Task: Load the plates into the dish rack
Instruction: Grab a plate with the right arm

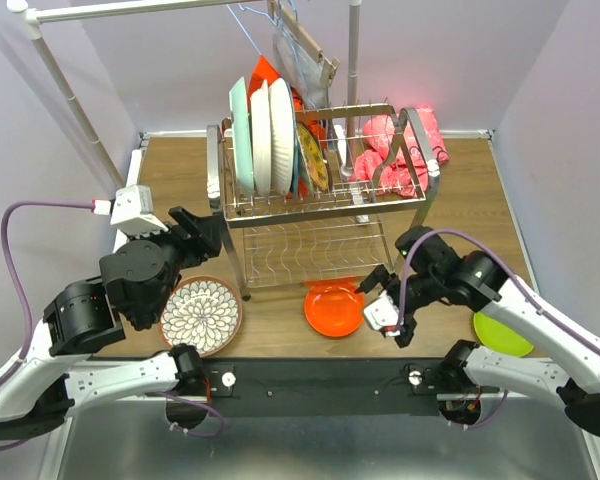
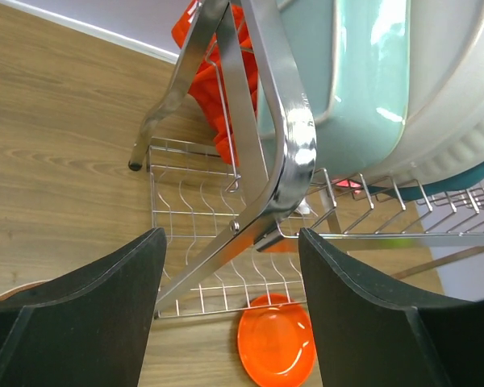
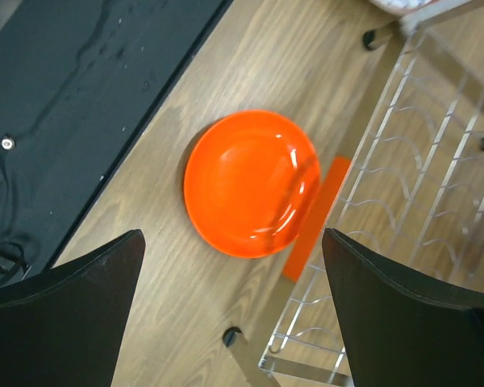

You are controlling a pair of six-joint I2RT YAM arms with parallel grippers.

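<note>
The chrome dish rack (image 1: 320, 205) stands mid-table with several plates upright in its upper shelf: mint (image 1: 241, 135), white (image 1: 279, 135), a yellow patterned one (image 1: 313, 158). An orange plate (image 1: 334, 309) lies flat on the table in front of the rack, also in the right wrist view (image 3: 250, 181) and left wrist view (image 2: 277, 339). A white-and-brown floral plate (image 1: 200, 315) lies front left, a lime green plate (image 1: 501, 335) front right. My left gripper (image 1: 202, 235) is open and empty beside the rack's left leg (image 2: 258, 169). My right gripper (image 1: 372, 285) is open and empty just right of the orange plate.
A red and pink cloth (image 1: 405, 150) lies at the rack's right end. A white clothes rail (image 1: 70, 95) with hangers stands at the back. The orange plate's reflection shows in the chrome bar by the rack's lower shelf (image 3: 419, 201). The black base plate (image 3: 73, 89) runs along the near edge.
</note>
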